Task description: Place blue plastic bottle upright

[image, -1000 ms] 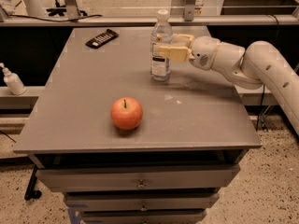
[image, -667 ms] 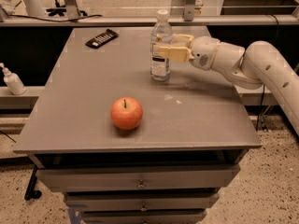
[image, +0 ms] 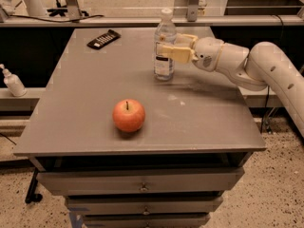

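Observation:
The blue plastic bottle [image: 164, 65] is clear and pale bluish, with a white cap and a white label. It stands upright on the grey table [image: 85, 103], right of the middle towards the back. My gripper [image: 167, 48] reaches in from the right on a white arm. Its yellowish fingers [image: 176, 54] lie around the bottle's middle, one in front and one behind it.
A red apple [image: 128, 115] sits near the table's front, left of the bottle. A black remote [image: 103, 38] lies at the back left. A small white pump bottle [image: 12, 81] stands on a ledge off the table's left side. Drawers are under the tabletop.

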`<state>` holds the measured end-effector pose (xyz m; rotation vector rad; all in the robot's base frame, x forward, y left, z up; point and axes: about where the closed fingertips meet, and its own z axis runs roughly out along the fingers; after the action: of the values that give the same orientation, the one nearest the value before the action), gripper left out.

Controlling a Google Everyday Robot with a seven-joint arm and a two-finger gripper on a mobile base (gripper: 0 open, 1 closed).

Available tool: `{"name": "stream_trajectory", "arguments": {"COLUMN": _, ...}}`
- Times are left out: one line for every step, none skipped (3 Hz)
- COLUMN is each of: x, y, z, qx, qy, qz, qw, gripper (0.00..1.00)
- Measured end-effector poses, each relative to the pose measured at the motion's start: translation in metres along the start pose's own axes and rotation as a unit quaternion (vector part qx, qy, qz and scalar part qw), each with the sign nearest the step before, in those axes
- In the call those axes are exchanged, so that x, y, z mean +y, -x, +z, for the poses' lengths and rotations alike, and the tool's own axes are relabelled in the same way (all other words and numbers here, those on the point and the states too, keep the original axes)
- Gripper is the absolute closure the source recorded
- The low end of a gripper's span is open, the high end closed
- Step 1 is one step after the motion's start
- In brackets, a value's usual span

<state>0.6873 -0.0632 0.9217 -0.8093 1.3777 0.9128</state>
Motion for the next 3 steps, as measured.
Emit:
{"name": "stream_trajectory", "arguments": {"x": 0.0000, "y": 0.0000, "z": 0.0000, "qx": 0.000, "qy": 0.000, "qz": 0.000, "qw": 1.0000, "gripper": 0.15}}
{"name": "stream_trajectory", "arguments": {"x": 0.0025, "y": -0.0027, "z": -0.0037, "qx": 0.008, "qy": 0.002, "qz": -0.013, "qw": 0.9999, "gripper": 0.00}}
{"name": "stream_trajectory", "arguments": {"x": 0.0039, "y": -0.0036, "z": -0.0072, "qx": 0.014, "qy": 0.002, "qz": -0.022, "qw": 0.9997, "gripper": 0.00}}
